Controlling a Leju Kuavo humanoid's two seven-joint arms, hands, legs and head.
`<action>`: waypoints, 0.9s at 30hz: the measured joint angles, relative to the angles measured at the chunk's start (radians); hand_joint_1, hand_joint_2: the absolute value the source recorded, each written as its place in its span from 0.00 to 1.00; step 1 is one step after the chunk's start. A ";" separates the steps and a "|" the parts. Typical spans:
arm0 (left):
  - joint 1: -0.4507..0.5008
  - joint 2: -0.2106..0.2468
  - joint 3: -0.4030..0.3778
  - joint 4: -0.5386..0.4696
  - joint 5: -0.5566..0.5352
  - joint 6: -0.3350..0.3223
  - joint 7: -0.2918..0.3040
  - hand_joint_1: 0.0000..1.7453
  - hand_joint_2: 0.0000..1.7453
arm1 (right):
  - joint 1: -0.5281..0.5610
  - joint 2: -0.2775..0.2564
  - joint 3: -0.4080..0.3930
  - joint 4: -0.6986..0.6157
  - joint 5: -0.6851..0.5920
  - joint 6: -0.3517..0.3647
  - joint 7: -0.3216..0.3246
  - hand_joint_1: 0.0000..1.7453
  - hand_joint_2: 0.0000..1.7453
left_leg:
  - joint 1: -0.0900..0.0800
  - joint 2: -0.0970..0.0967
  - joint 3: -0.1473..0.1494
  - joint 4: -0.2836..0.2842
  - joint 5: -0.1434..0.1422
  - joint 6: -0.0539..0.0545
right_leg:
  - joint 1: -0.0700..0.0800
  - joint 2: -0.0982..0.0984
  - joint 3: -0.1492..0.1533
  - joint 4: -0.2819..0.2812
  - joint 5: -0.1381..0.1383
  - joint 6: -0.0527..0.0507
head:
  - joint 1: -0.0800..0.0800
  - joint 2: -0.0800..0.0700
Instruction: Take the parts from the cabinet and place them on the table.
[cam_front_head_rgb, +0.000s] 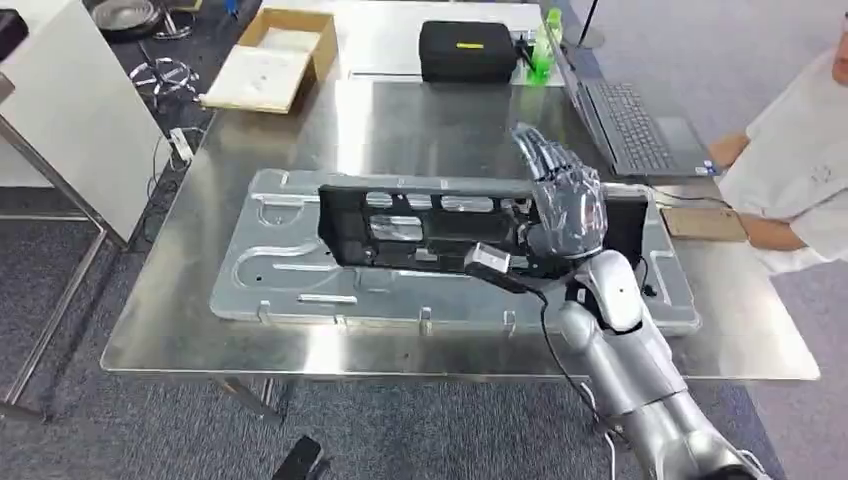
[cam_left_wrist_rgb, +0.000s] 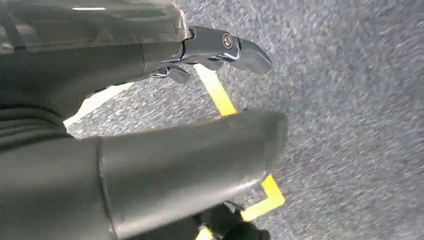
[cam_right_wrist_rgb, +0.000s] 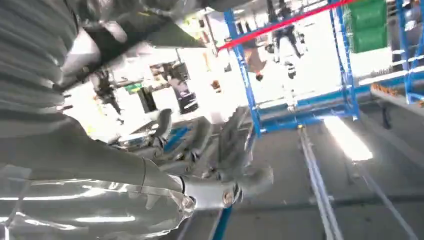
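Note:
A large silver sheet-metal panel lies flat on the steel table. A long black plastic frame rests on top of it. My right hand hovers over the frame's right end with its fingers stretched out and apart, holding nothing. The right wrist view shows that hand's fingers free against the ceiling and blue racks. My left hand hangs over the grey carpet with a yellow floor line under it; its fingers are extended and it holds nothing.
At the table's far side are a cardboard box, a black case, a green bottle and a laptop. A person in white stands at the right edge, hand near a tan pad. A white cabinet is on the left.

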 joint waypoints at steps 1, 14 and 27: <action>0.001 0.000 0.000 0.000 0.000 0.000 0.000 0.00 0.00 | 0.006 0.000 -0.003 0.003 0.001 -0.003 0.004 0.00 1.00 | 0.000 0.001 0.000 0.000 0.000 0.000 | -0.004 -0.001 -0.038 0.076 -0.030 0.005 | -0.001 0.000; 0.003 0.000 0.000 0.000 0.006 0.009 -0.007 0.00 0.00 | -0.006 0.000 -0.067 0.050 0.016 0.011 0.084 0.00 1.00 | 0.002 -0.001 -0.025 0.075 -0.064 -0.046 | -0.008 -0.011 0.080 -0.177 0.104 -0.042 | -0.002 0.000; 0.007 0.007 0.000 0.000 0.007 0.015 -0.006 0.00 0.00 | 0.016 0.015 -0.085 0.066 -0.053 -0.013 0.027 0.00 0.00 | -0.007 -0.006 0.003 -0.002 -0.003 -0.010 | 0.012 -0.002 0.080 -0.166 0.097 -0.023 | -0.002 0.000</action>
